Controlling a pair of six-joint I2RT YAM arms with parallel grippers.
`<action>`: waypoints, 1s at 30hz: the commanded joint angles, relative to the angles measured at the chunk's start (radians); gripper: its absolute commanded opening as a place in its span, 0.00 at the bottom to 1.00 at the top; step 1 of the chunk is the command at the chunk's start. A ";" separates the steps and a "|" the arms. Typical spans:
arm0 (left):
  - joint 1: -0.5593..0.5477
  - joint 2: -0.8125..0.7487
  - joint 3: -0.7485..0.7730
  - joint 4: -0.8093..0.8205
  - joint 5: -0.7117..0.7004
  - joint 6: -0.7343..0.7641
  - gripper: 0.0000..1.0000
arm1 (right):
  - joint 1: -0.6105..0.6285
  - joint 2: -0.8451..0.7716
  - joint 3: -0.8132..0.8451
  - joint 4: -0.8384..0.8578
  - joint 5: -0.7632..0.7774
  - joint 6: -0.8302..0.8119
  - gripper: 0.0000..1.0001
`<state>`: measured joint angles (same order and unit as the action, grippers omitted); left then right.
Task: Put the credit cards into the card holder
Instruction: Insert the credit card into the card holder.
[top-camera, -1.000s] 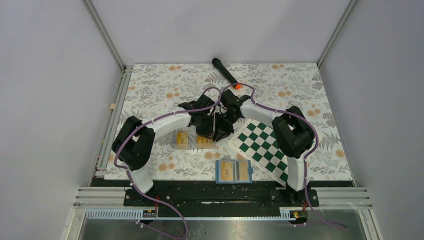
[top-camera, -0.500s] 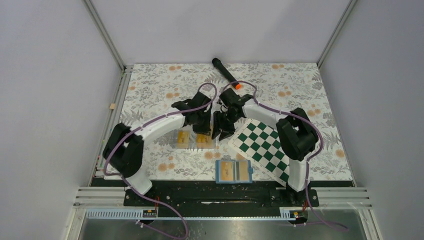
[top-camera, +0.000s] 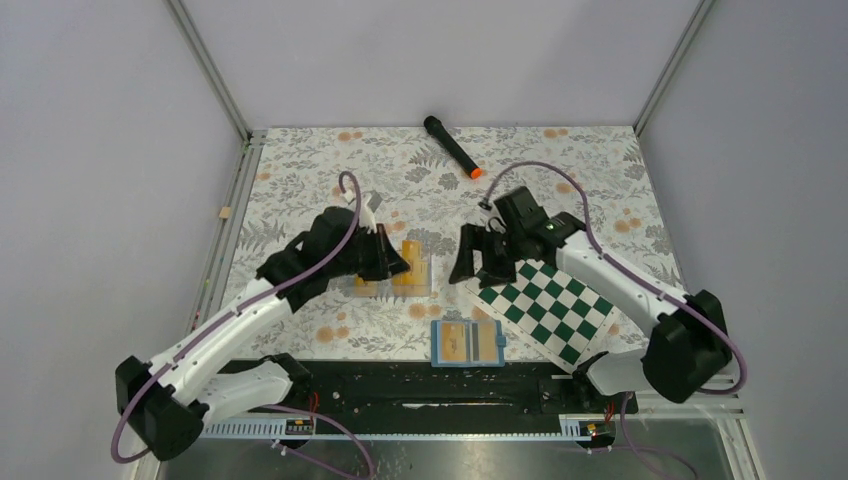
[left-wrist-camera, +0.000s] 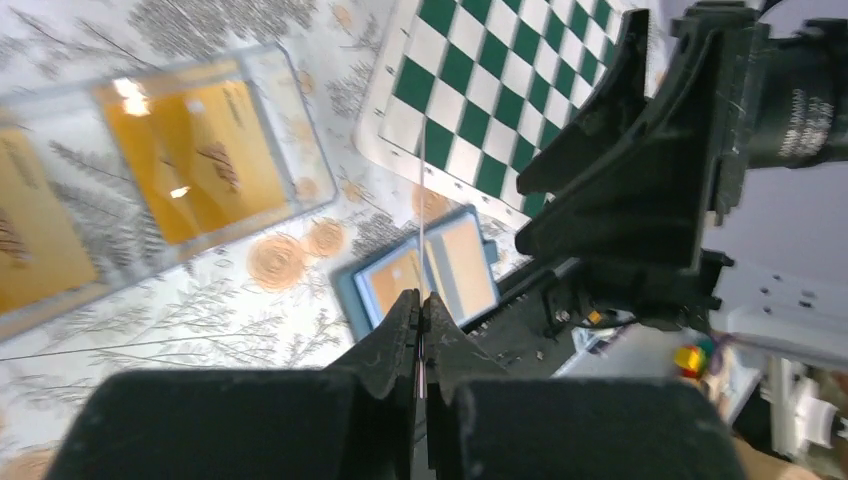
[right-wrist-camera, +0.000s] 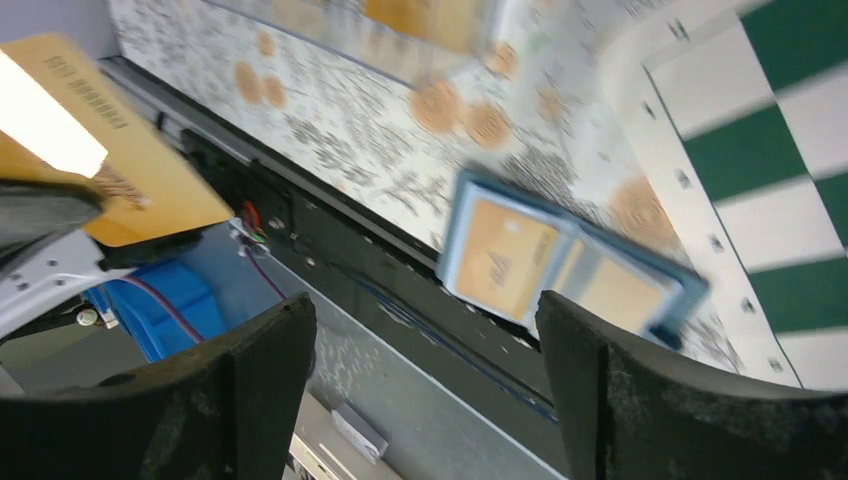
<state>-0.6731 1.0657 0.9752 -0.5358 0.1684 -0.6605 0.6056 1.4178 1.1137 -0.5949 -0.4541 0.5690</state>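
**Item 1, left gripper** (top-camera: 397, 262): jaws clenched on 1 credit card, the held card (right-wrist-camera: 140, 170). The card is lifted off the table above the clear tray (left-wrist-camera: 295, 120). The left wrist view shows it edge-on as a thin line between the closed fingers. The right wrist view shows its orange face with a bright glare at one end.

**Item 2, right gripper** (right-wrist-camera: 422, 310): jaws spread wide, nothing between them. It hangs over the far left corner of the chessboard (top-camera: 545, 305), facing the left gripper and apart from it.

**Item 3, card holder** (top-camera: 467, 342): blue, lying open and flat at the near edge of the floral mat (top-camera: 300, 170). It sits just beside the chessboard's near left edge. Orange-tan faces show in both halves.

**Item 4, tray cards** (left-wrist-camera: 205, 160): 2 orange cards lying flat side by side inside the clear tray, left of the chessboard.

**Item 5, black stick** (top-camera: 450, 145): orange tip, lying at the far side of the mat, well apart from both grippers.
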 joint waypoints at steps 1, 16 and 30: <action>0.000 -0.153 -0.254 0.330 0.220 -0.208 0.00 | -0.048 -0.137 -0.178 -0.033 -0.005 -0.013 0.89; -0.208 -0.028 -0.667 1.031 0.233 -0.557 0.00 | -0.229 -0.298 -0.558 0.004 -0.044 0.019 0.74; -0.315 0.245 -0.579 0.973 0.034 -0.582 0.00 | -0.230 -0.136 -0.612 0.141 -0.105 0.025 0.63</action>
<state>-0.9703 1.2785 0.3531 0.4114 0.3035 -1.2228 0.3801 1.2598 0.5312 -0.5098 -0.5095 0.5846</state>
